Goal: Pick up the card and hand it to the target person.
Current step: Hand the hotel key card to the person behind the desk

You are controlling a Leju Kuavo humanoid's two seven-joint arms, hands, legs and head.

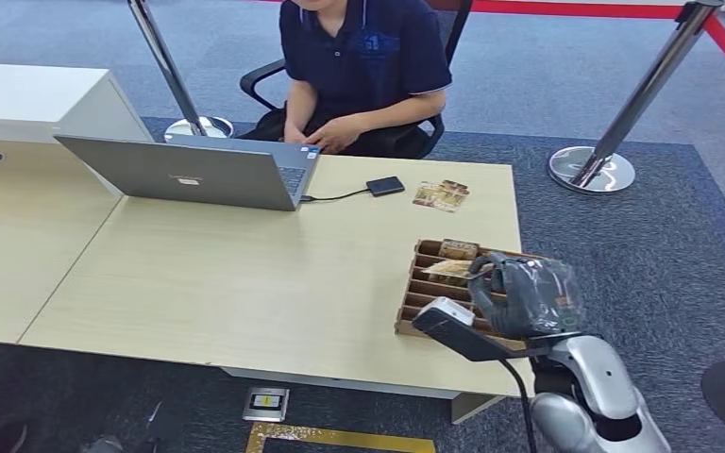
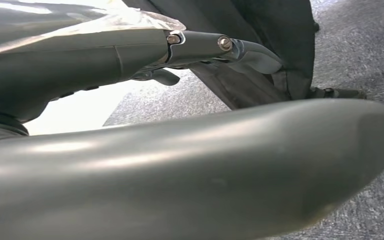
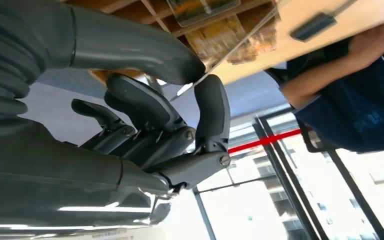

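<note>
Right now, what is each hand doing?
Left hand: cannot be told.
Right hand: over the card rack, pinching a clear-sleeved card between thumb and finger.

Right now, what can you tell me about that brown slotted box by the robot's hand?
The slotted box looks like brown wood or cardboard, split by thin slats into narrow rows. It lies flat at the near right corner of the pale table. A few printed cards sit in its far rows. The right hand is over it, hiding its right part.
</note>
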